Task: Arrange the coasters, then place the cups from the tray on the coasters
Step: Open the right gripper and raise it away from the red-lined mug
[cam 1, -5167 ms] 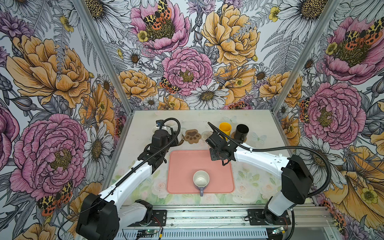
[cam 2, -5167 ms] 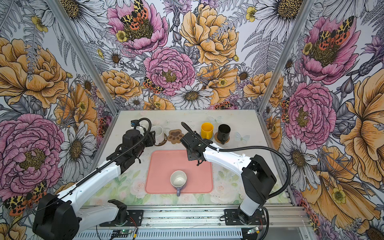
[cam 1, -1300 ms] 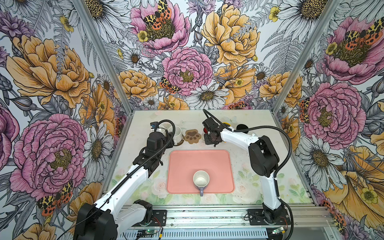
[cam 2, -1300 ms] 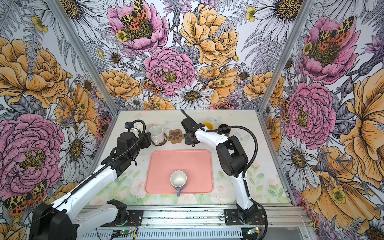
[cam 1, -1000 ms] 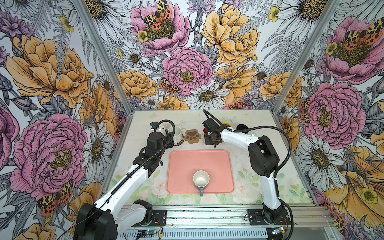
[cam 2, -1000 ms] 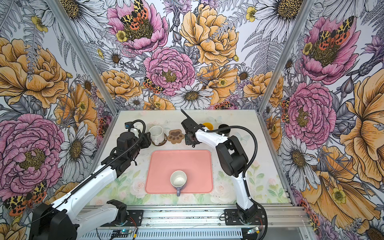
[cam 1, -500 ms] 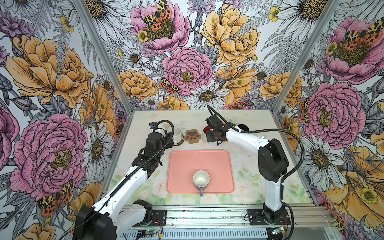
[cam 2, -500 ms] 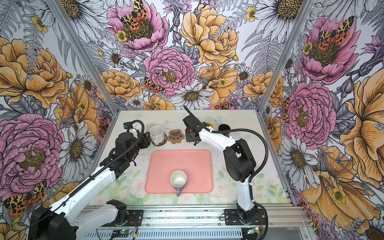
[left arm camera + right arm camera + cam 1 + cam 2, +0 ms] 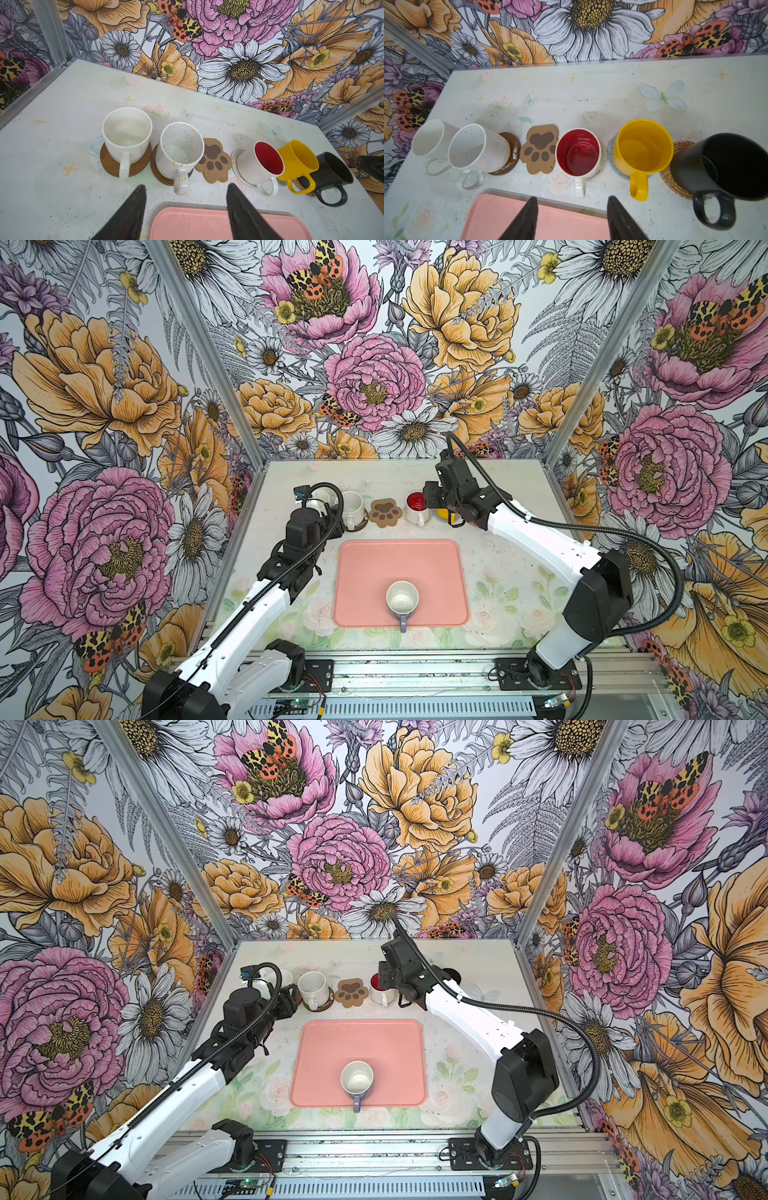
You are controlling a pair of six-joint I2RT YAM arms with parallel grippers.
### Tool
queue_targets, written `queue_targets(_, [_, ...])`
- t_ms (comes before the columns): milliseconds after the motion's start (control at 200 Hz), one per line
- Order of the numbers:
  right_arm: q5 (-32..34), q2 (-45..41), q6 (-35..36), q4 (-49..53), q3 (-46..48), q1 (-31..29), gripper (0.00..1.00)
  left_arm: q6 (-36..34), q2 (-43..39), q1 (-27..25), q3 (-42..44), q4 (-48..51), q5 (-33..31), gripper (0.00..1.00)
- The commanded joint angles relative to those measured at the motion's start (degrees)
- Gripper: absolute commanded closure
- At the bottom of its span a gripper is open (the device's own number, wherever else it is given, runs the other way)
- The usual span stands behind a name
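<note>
Right wrist view: right pincer (image 9: pixel 572 199) released, empty; left pincer (image 9: pixel 186 186) likewise. Lavender handled mug (image 9: pixel 402 598) stands on the salmon-pink rectangular tray (image 9: pixel 365 564), toward the robot's base from both pincers, roughly midway; tan paw-shaped coaster (image 9: pixel 385 512) waits bare.

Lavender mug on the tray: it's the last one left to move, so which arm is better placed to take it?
Probably left. The left gripper hangs open beside the tray, touching nothing, facing the bare paw coaster. The right gripper, open too, hangs close to the red-lined mug.
</note>
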State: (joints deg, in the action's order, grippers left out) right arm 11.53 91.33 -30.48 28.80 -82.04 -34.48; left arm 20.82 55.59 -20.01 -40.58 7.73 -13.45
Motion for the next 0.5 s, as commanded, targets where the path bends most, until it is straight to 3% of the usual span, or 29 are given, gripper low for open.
queue_targets(0, [-0.58,-4.87,-2.5,-8.59,3.64,-0.28,0.44,0.88,-1.18,0.48,0.57,1.07,1.06,0.37])
queue_targets(260, [-0.19,-12.38,-8.42,-14.81,13.51,-0.23,0.42,1.52,-1.19,0.25,0.1,1.11,2.91,0.36])
queue_targets(495, [-4.11,-17.03,-10.44,-30.58,26.39,0.42,0.36,2.01,-0.33,-0.02,-0.61,0.85,3.77,0.36])
